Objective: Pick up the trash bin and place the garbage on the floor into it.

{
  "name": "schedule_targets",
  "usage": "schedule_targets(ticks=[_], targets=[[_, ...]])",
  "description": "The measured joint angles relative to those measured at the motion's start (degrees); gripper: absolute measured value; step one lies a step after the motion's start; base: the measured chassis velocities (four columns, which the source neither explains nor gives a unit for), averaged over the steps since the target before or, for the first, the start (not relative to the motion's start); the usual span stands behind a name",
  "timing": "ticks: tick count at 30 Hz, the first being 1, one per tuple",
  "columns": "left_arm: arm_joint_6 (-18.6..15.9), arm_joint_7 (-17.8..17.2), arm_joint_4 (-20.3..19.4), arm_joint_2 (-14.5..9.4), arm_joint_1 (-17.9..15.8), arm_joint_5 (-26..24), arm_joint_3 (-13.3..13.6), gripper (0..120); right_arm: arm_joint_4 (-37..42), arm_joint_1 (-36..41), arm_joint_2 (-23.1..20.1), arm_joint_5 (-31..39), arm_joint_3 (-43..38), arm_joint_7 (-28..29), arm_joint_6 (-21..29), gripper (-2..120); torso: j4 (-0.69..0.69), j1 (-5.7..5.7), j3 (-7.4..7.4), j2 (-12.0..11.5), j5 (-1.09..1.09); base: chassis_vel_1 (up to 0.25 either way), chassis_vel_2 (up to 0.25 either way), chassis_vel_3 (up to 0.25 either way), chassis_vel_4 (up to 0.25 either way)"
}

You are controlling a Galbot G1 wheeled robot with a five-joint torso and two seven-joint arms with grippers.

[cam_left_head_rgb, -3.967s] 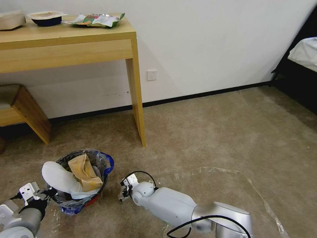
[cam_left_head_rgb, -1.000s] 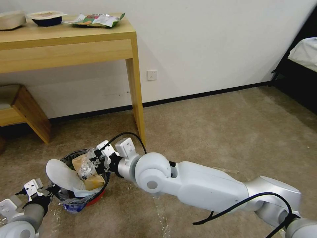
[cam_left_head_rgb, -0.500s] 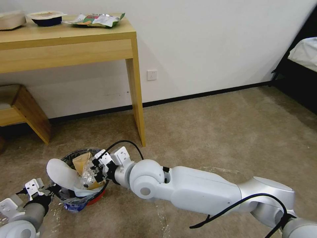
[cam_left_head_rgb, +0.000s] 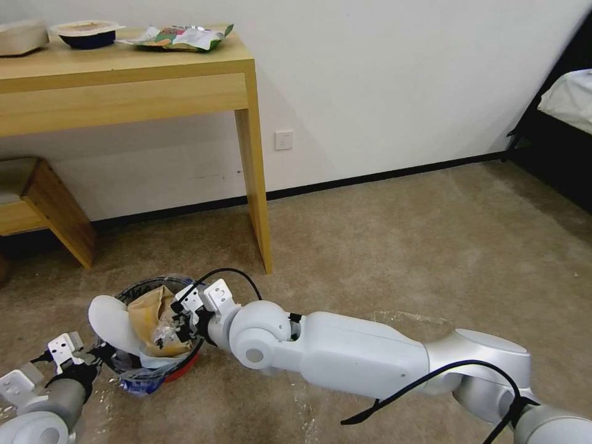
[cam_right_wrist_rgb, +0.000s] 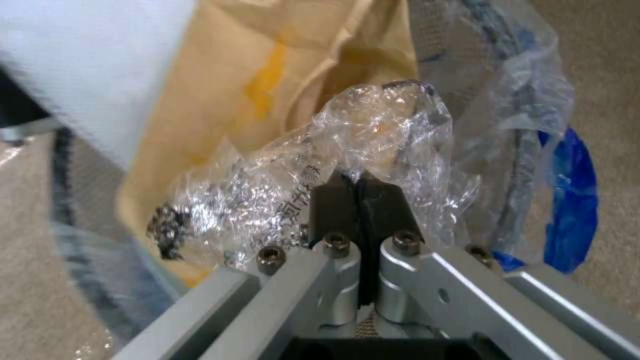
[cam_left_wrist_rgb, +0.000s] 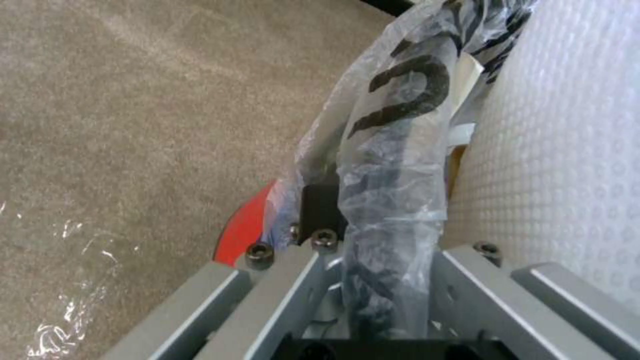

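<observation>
Trash bin: sits on carpet in front of desk leg, small red bucket with clear liner bag, blue bag edge hanging outside rim. Looks light and thin-walled; liner is slick and loose, so best gripped rim and film together. Left gripper does exactly that: clamped on the near rim with bag film bunched between the fingers, red wall visible just beside.

Clear plastic scrap: weightless, crinkly, springy, likely to cling to the pads on release. Pinched at one crumpled edge by right gripper, fingers pressed together on the film, positioned over the bin mouth, above the brown paper bag already inside.

White slipper sole: flat, flexible, dimpled surface, sticks up out of the bin and leans over the rim toward the left gripper; could tip out if bin gets jolted.

Writing: large black print on the liner bag, fragmentary, unreadable. Small dark characters on the scrap, too crumpled to read. Yellow mark on the paper bag, no legible brand.
</observation>
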State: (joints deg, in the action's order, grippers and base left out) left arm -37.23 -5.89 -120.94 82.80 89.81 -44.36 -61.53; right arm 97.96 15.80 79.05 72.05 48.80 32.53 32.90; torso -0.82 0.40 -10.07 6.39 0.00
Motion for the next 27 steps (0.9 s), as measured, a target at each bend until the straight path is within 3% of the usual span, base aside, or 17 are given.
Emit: schedule_targets(ticks=[18,27], targets=[[0.1,0.1,0.4,0.0,-0.1,0.2,0.2,1,-0.8,0.3,0.0,-0.3,-1.1,0.4,-0.1,0,0.0,0.0,0.0,0.0,0.0,0.0,0.0,0.0,0.0],[0.2,0.2,0.3,0.3,0.1,0.4,0.2,1,-1.5,-0.1,0.4,-0.1,-1.3,0.5,-0.4,33,0.0,0.0,0.0,0.0,0.0,0.0,0.0,0.0,0.0]])
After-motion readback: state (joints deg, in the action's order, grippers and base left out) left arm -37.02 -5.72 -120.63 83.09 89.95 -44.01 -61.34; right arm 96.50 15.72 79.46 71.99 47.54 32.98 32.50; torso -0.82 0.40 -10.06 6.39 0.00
